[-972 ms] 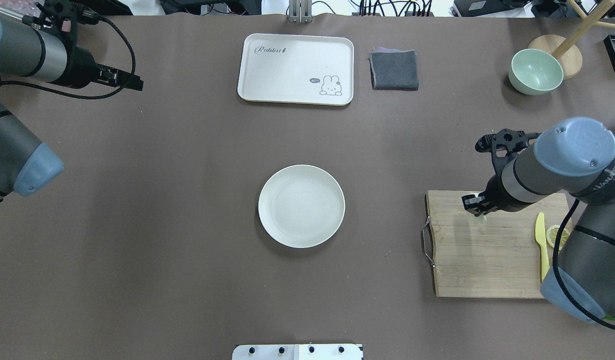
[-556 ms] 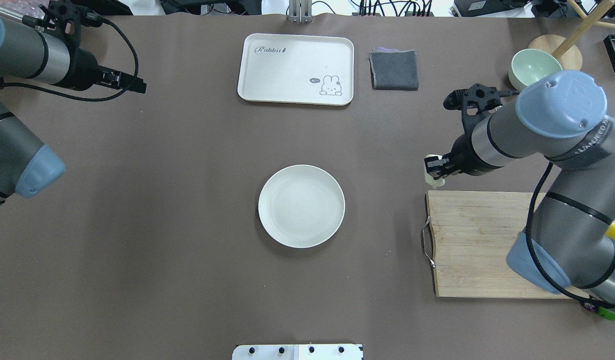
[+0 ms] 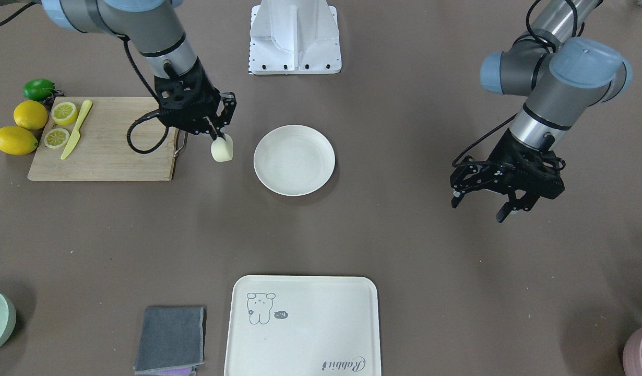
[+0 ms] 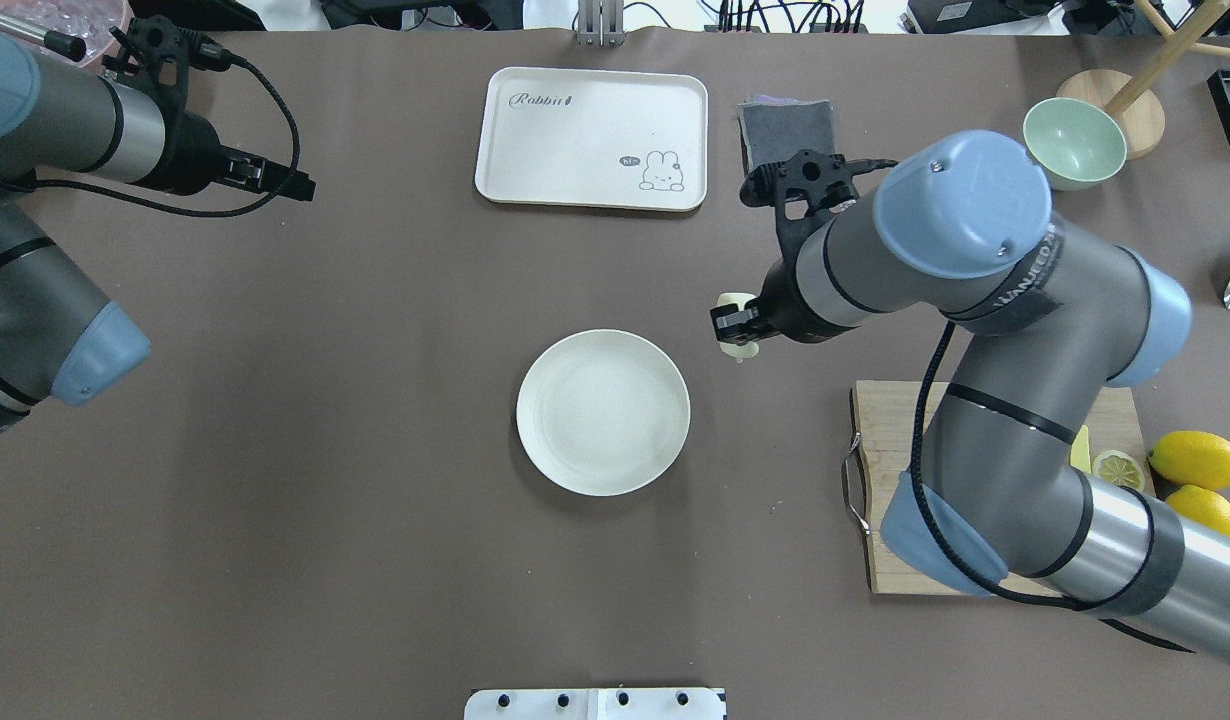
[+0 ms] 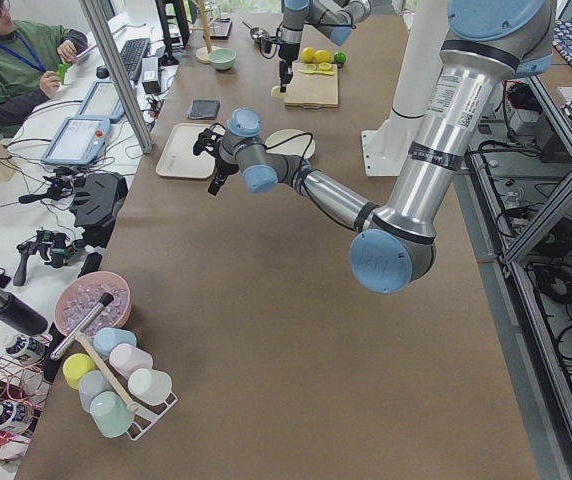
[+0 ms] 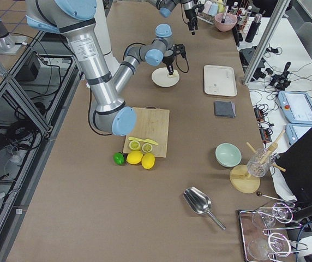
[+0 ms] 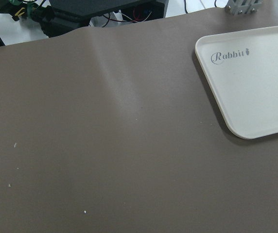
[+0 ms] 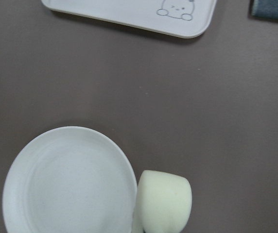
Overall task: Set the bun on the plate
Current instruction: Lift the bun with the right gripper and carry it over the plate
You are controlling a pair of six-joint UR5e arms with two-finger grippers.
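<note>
Since a second ago, your right arm (image 4: 935, 260) has swung off the cutting board (image 3: 112, 151) and leftward over the table (image 4: 325, 450), carrying the bun (image 8: 164, 199) with it. Your left arm (image 4: 65, 120) has crept slightly right at the far left.

Taking sides from the overhead view, you have bare brown table all around the middle, widest on the left half and along the near edge. The tray (image 4: 590, 135) lies by the far edge, well apart from everything central, with a folded grey cloth (image 3: 169, 337) just to its right. The cutting board sits at the near right, its handle end facing the centre, with open table between it and the plate (image 4: 603, 412). The plate holds nothing and sits alone mid-table.

Your right gripper (image 3: 216, 137) is clamped on the top of the bun, which hangs below the fingertips just beside the plate's far right rim. From the right wrist, the bun's edge overlaps that rim. Your left gripper (image 3: 477, 211) hovers over bare table at the far left, fingers spread apart around nothing.
</note>
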